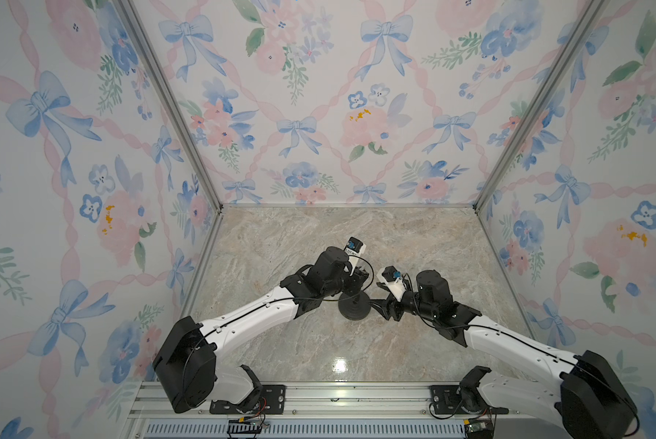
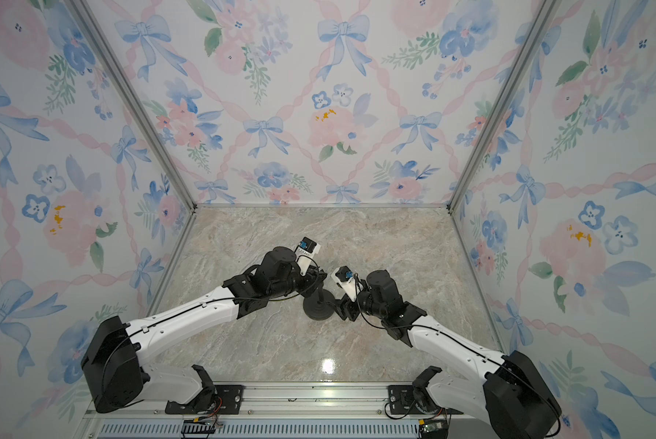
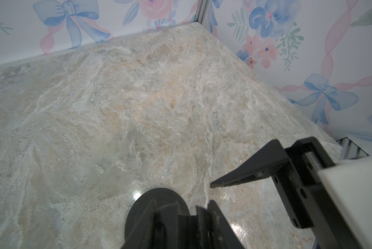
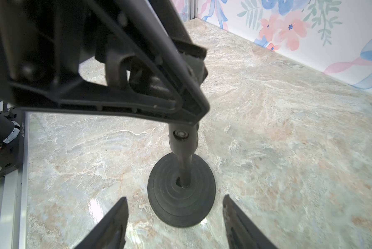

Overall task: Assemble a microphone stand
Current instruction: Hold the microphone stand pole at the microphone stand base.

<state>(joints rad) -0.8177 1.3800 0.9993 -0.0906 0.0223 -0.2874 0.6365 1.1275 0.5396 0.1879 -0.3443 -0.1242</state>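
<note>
Right jaws open flanking base (image 4: 170,204) edge; left jaws grip rod (image 4: 184,167).

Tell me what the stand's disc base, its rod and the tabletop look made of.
Disc base: probably moulded rubber or plastic, matte black, with concentric ridges on top.
Rod: matte black; metal or plastic, cannot tell. A screw shows at its joint.
Tabletop: marble-look stone or laminate, glossy, with beige-grey veining and bright glare spots.
</note>
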